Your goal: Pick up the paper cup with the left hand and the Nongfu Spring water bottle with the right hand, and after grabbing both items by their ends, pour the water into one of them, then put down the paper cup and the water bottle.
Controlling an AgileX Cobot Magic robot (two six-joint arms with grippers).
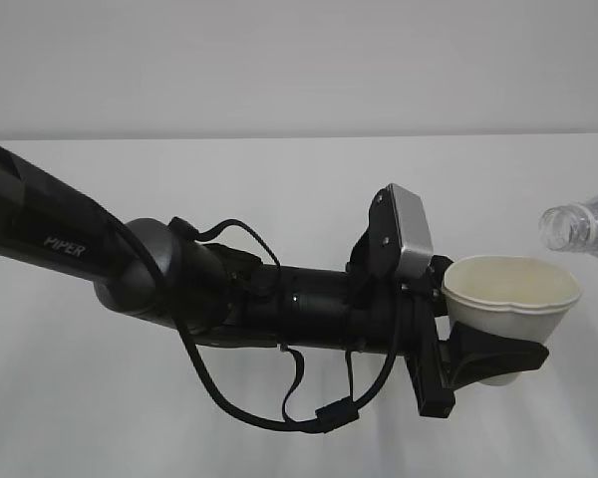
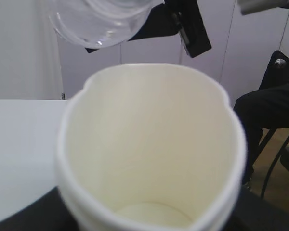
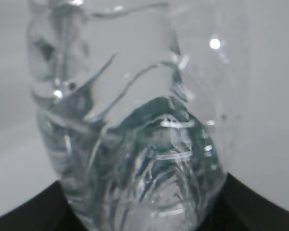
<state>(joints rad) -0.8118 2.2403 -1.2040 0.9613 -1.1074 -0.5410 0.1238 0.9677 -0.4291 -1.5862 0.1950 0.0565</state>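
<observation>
Paper cup (image 1: 511, 291): being held aloft by the left hand (image 1: 478, 354), jaws partly parted and clamping its lower body; rim is pinched slightly out of round; mouth is facing up with a slight lean toward the exterior view's camera.
Left hand, grip: black fingers are wrapping the cup low, under the rim; no slip visible; cables are hanging loose beneath the arm, clear of the cup.
Cup contents: inner wall and base looking dry in the left wrist view; no water showing yet.
Nongfu Spring water bottle (image 1: 581, 227): tipping neck-first toward the cup from the right, open neck up and to the right of the rim, near but apart.
Right hand (image 3: 144, 211): gripping the bottle's far end, jaws partly parted around it; only dark edges showing in the right wrist view.
Water (image 3: 149, 163): sitting toward the held end, judged not yet at the neck.
Step in hand: judged as lining up the pour.
Doing it well: bringing the neck over the cup's middle before tilting further; tilting slowly; keeping the cup level and still; avoiding a harder squeeze on the soft rim.
Risk: stream overshooting the near lip onto the surface (image 1: 279, 169).
</observation>
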